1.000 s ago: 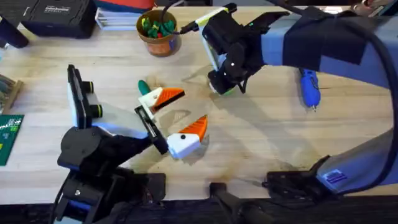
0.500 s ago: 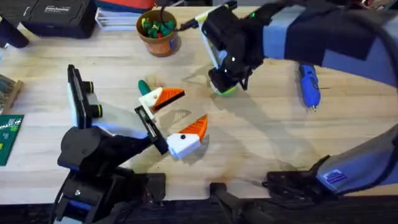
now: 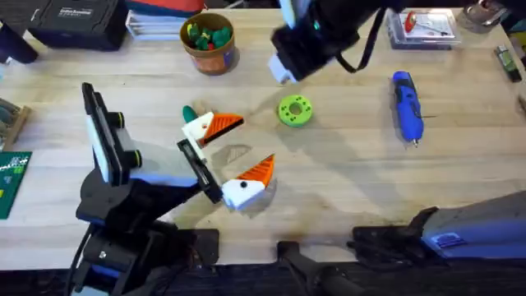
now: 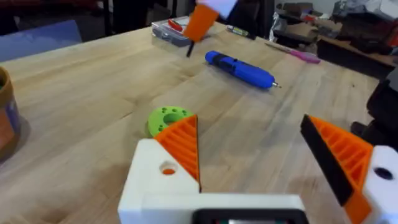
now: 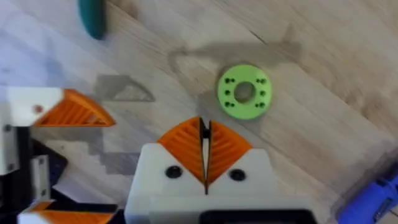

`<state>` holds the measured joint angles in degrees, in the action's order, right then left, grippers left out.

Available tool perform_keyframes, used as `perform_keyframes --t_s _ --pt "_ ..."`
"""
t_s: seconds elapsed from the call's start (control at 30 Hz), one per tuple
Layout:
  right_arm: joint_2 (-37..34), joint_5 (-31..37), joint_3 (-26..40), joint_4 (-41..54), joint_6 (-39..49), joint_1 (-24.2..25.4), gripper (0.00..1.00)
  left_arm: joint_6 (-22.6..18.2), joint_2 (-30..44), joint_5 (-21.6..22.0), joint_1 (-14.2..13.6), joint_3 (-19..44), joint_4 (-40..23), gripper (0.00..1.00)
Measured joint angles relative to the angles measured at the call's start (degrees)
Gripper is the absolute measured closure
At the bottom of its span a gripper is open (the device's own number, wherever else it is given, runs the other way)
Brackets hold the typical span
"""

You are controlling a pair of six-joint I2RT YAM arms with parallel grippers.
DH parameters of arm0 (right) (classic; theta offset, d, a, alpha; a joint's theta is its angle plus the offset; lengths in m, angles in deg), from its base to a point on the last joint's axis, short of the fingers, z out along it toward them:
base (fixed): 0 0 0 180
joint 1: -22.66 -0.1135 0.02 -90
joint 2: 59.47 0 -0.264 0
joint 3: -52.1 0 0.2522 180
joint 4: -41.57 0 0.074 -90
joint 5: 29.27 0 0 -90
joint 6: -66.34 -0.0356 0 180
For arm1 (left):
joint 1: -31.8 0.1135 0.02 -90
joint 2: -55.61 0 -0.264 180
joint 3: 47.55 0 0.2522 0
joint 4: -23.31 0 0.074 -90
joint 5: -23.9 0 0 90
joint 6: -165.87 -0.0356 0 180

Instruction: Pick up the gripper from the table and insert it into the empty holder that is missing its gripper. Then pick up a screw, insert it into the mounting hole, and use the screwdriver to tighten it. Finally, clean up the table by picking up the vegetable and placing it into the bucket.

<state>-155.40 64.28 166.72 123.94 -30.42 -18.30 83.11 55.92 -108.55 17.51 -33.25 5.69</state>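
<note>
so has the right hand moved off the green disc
Yes. The right hand has lifted up and back from the green disc, toward the bucket side.

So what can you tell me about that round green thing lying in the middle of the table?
The round bright green plastic disc lies flat on the light wooden tabletop, with a large central hole and a ring of smaller holes around it. Nothing touches it. It sits between the orange-brown pot and the blue pen-shaped screwdriver. The right arm's pincer, shut on a small dark screw, hangs above it.
</note>
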Motion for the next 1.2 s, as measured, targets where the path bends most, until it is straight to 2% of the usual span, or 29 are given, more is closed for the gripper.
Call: perform_keyframes --t_s 0.13,0.17,0.23,0.37,0.63,1.2 --pt "0.1 -2.8 4.1 -0.4 0.4 -4.3 0.994 -2.2 0.0 0.0 0.0 0.0 0.0 0.015" --pt "0.1 -4.1 4.5 -3.4 0.4 -10.0 0.994 -3.3 0.0 -0.2 0.0 0.0 0.0 0.015" --pt "-0.1 -4.7 4.6 -5.2 -0.1 -13.3 0.994 -3.7 0.0 -0.4 0.0 0.0 0.0 0.015" --pt "-1.4 -4.8 4.6 -6.2 -0.7 -15.8 0.994 -3.8 0.0 -0.4 0.0 0.0 0.0 0.015" --pt "-4.1 -4.9 4.6 -6.9 -1.2 -18.4 0.994 -3.8 0.0 -0.4 0.0 0.0 0.0 0.015" --pt "-7.1 -4.9 4.6 -7.5 -1.4 -18.5 0.994 -3.6 0.0 -0.4 0.0 0.0 -0.1 0.014"
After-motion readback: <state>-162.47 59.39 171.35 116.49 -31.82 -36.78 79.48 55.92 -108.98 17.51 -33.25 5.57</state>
